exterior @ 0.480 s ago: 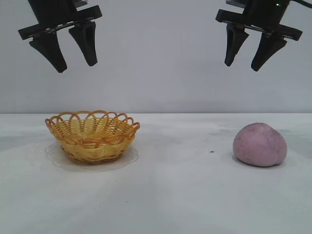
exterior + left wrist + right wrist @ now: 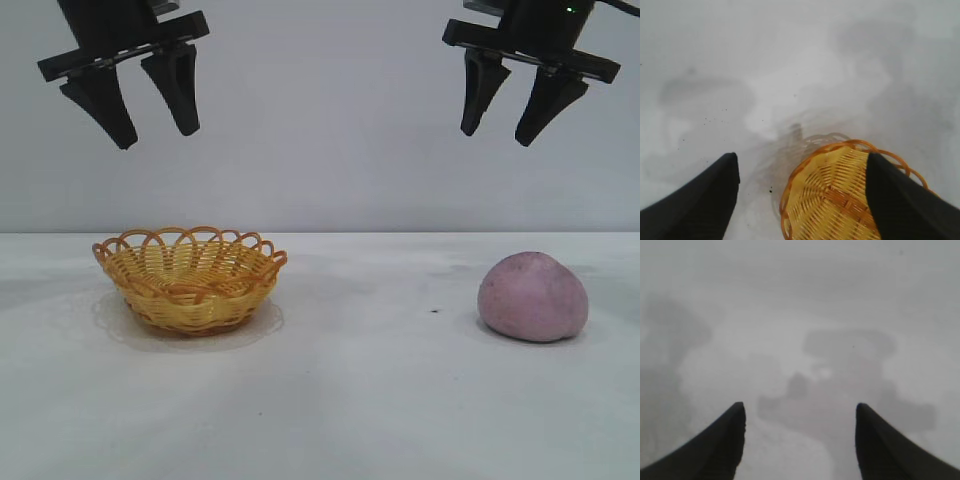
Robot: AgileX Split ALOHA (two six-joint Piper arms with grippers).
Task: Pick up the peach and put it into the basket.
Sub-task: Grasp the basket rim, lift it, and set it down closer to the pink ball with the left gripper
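Woven yellow cane with orange bands makes up the basket (image 2: 189, 279), which sits on the white table (image 2: 360, 400) at the left of the exterior view, its looped orange rim upward and nothing inside it. Well apart from it, at the right of the same view, the peach (image 2: 533, 296) rests on the table, a dusty pink-mauve lump with a faint crease. High above the basket hangs the left gripper (image 2: 153, 131), its two black fingers spread apart with only air between them. The right gripper (image 2: 496, 135) hangs at a like height above the peach, its fingers also parted and holding nothing. From the left wrist view, the left gripper's fingers (image 2: 700, 200) stand wide, and the basket (image 2: 835, 195) lies on the table below, partly between them and partly hidden behind one. From the right wrist view, the right gripper's fingers (image 2: 710, 447) stand apart over bare grey table (image 2: 800, 315); the peach does not show there.
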